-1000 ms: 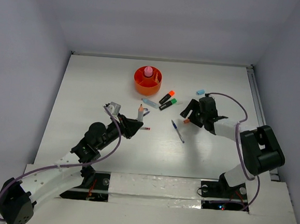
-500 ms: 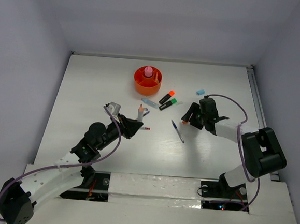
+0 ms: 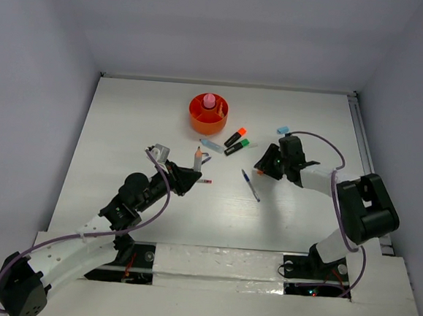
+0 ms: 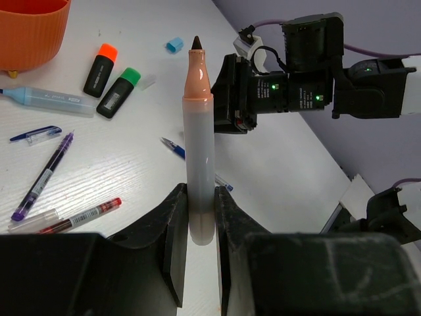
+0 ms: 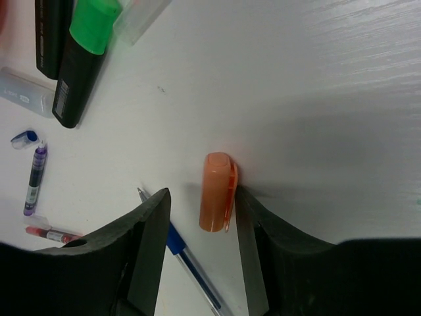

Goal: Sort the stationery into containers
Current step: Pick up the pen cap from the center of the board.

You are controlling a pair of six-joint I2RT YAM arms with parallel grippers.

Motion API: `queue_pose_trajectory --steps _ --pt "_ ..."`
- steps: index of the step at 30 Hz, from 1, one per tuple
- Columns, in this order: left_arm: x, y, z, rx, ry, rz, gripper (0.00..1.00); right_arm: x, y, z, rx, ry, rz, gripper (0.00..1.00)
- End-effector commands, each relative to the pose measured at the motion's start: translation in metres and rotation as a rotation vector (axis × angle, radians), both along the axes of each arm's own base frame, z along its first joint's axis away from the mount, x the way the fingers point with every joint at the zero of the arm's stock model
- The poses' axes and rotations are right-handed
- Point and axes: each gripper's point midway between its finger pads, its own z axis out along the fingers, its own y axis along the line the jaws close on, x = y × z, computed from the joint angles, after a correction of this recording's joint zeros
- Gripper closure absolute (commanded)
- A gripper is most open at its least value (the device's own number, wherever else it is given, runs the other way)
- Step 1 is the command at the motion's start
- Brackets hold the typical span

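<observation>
My left gripper (image 4: 200, 197) is shut on the grey barrel of an uncapped peach marker (image 4: 199, 131), which stands upright with its dark tip up; the same marker (image 3: 198, 155) shows left of centre from above. A peach cap (image 5: 216, 192) lies on the table between the fingers of my right gripper (image 5: 200, 196). That gripper (image 3: 263, 166) is open: its right finger touches the cap's clip and its left finger stands a little apart. The orange cup (image 3: 208, 114) sits far back with a pink bottle (image 3: 209, 100) inside.
A blue pen (image 3: 251, 184) lies just beside the cap. Orange (image 3: 235, 137) and green (image 3: 236, 147) highlighters, a light-blue marker (image 3: 211, 145) and a light-blue cap (image 3: 282, 130) lie behind. A purple pen (image 4: 43, 178) and a red pen (image 4: 82, 216) lie near my left gripper.
My right gripper has shifted slightly toward the peach cap and its jaws have narrowed around it. The left arm and its marker have not moved.
</observation>
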Motion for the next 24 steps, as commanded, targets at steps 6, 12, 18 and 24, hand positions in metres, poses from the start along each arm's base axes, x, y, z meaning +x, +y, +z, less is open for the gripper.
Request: queue_pose_trajectory --steps 6,12,18,24 --pt "-0.002 -0.002 0.015 -0.03 -0.051 -0.015 1.0 0.001 -0.006 -0.019 -0.054 0.052 -0.002 0.57" --pt "-0.005 -0.005 0.015 -0.042 -0.052 -0.04 1.0 0.002 -0.008 -0.021 -0.067 0.053 0.0 0.8" --pt "-0.021 -0.016 0.034 -0.118 -0.091 -0.143 1.0 0.01 0.0 0.013 -0.006 -0.09 0.027 0.97" --pt "-0.045 -0.032 0.064 -0.277 -0.103 -0.305 1.0 0.013 0.018 0.118 0.125 -0.423 0.143 0.97"
